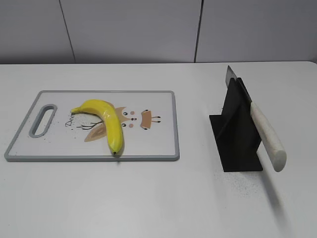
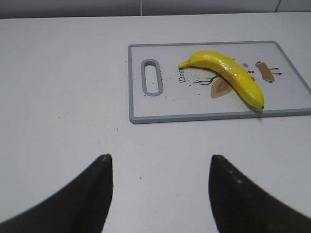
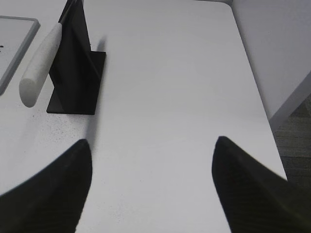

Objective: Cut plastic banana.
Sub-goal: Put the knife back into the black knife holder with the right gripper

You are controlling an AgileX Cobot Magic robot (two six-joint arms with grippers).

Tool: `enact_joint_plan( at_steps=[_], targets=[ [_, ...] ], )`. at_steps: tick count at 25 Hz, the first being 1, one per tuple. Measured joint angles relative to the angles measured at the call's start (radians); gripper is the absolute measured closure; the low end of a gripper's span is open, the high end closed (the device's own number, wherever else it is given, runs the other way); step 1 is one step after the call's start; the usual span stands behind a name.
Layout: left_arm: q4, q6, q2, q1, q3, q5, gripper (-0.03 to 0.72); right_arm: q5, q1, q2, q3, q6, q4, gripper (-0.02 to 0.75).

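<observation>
The glossy yellow plastic banana [image 1: 105, 120] lies diagonally on the grey-rimmed white cutting board [image 1: 163, 144] toward the counter's left edge. The white-handled knife [image 1: 266, 135] stands rightward in its black stand [image 1: 237, 134], nearer the right gripper [image 3: 151, 165]. Both the right and left gripper [image 2: 160, 167] are spread and empty.

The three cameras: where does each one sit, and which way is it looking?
Exterior view: in front of the white table, slanting down at the glossy yellow plastic banana on the grey-rimmed cutting board and the white-handled knife in its black stand; no arm shows.
Left wrist view: behind the open left tool, facing banana and board.
Right wrist view: behind the open right tool, facing knife and stand.
Shared: each wrist view repeats things from the exterior view.
</observation>
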Motion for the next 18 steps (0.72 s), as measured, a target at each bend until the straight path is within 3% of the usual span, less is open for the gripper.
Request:
enact_joint_plan(
  at_steps=[18],
  targets=[
    [0.0,0.0,0.0,0.0,0.0,0.0,0.099,0.0,0.0,0.0,0.0,-0.001,0.001,0.158]
  ],
)
